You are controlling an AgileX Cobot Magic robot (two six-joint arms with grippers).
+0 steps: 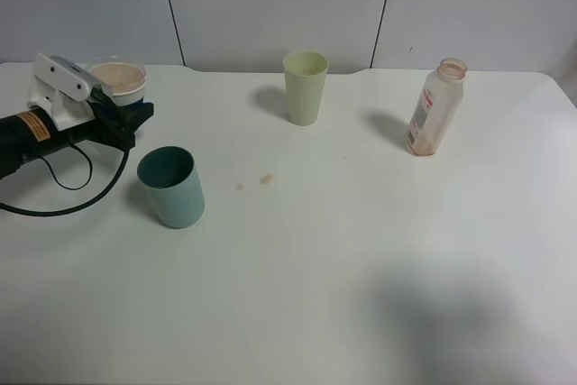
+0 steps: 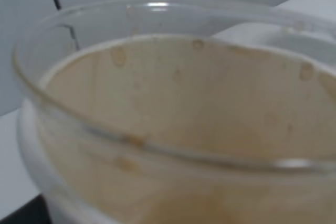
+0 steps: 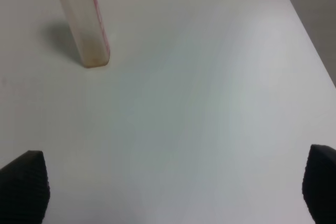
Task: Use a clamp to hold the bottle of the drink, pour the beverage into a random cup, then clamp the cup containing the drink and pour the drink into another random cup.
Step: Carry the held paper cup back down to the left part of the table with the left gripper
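Observation:
At the far left, my left gripper is shut on the clear-rimmed plastic cup, whose mouth faces up. The left wrist view is filled by this cup's brown-stained inside, with brown beverage low in it. Its blue band shows in the head view. The teal cup stands just in front of and to the right of that gripper. At the back right the clear bottle stands upright and uncapped, nearly empty. In the right wrist view my right gripper is open and holds nothing, and the bottle stands well apart from its fingertips.
A pale yellow-green cup stands at the back middle. Small brown drops lie on the white table right of the teal cup. The left arm's black cable loops on the table. The table's right edge is well away from the bottle.

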